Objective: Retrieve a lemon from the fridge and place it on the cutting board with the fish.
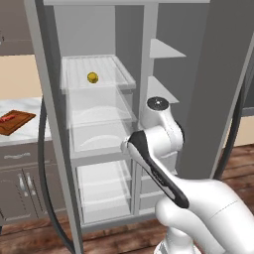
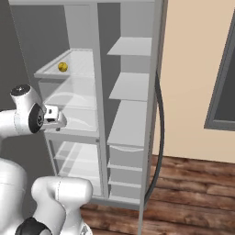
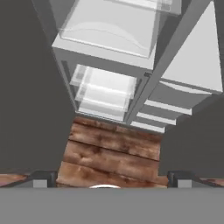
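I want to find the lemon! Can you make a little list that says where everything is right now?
fridge: doors open
lemon: on the upper clear shelf inside the fridge
cutting board: on the marble counter, left of the fridge
fish: lying on the cutting board
gripper: open, empty, pointing down at the wooden floor, well below the lemon

Yellow lemon [image 1: 92,77] on open fridge [image 1: 149,30] shelf, red fish [image 1: 7,118] on cutting board [image 1: 19,123]
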Tool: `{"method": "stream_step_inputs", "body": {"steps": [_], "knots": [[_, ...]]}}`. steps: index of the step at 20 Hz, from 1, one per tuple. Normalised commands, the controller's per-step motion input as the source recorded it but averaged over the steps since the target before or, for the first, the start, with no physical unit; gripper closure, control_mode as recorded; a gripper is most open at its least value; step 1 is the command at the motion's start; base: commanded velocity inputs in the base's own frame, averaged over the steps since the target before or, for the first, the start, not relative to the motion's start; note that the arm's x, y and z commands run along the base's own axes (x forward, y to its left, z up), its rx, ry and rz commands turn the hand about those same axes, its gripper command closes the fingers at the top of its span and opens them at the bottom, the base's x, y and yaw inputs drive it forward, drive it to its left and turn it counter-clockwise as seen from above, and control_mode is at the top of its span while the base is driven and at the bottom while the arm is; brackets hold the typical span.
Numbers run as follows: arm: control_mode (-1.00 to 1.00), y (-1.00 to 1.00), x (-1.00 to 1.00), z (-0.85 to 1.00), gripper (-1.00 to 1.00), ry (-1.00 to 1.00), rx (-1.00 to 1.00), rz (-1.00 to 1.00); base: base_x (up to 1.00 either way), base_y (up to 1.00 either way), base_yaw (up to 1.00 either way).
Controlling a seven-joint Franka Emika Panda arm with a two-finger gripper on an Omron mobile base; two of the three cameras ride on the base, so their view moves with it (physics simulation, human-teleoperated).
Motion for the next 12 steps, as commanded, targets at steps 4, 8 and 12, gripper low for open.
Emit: {"method": "stream_step_inputs", "body": {"steps": [4, 8, 12], "knots": [[-1.00, -0.31, -0.34, 0.00, -1.00, -0.02, -0.20, 0.40, 0.00, 0.00, 0.00], [-1.00, -0.32, 0.03, -0.16, -1.00, 0.12, 0.02, 0.00, 0.00, 0.00, 0.00], [-1.00, -0.64, 0.40, -0.34, -1.00, 0.25, 0.07, -0.04, 0.00, 0.00, 0.00]]}}
